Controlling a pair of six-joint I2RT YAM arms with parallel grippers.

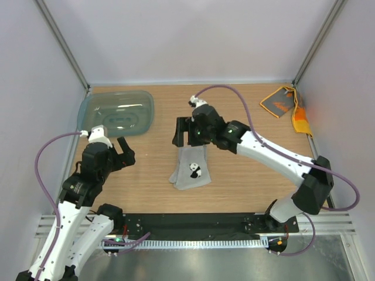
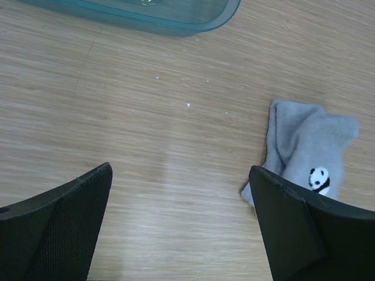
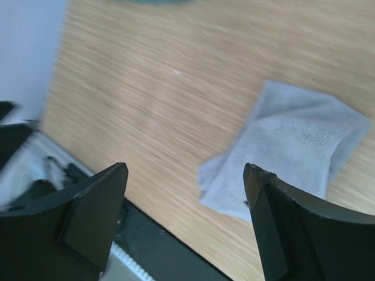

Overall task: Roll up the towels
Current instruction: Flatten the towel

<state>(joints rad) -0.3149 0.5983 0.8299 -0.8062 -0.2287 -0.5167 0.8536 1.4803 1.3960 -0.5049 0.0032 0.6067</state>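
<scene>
A light grey towel point(image 1: 190, 168) with a small panda print lies loosely folded and rumpled on the wooden table, near the middle. It also shows in the left wrist view, as the grey towel point(image 2: 304, 146), and in the right wrist view as the grey towel point(image 3: 293, 140). My right gripper point(image 1: 186, 136) hovers open high above its far end, with nothing between the jaws point(image 3: 186, 171). An orange towel with a grey face point(image 1: 284, 104) lies flat at the back right corner. My left gripper point(image 1: 122, 153) stands open and empty to the left of the grey towel point(image 2: 181, 222).
A translucent teal plastic tub point(image 1: 117, 112) sits upright at the back left, and its edge, the tub rim point(image 2: 176, 20), shows in the left wrist view. White walls enclose the table on three sides. A black rail point(image 1: 193, 225) runs along the near edge.
</scene>
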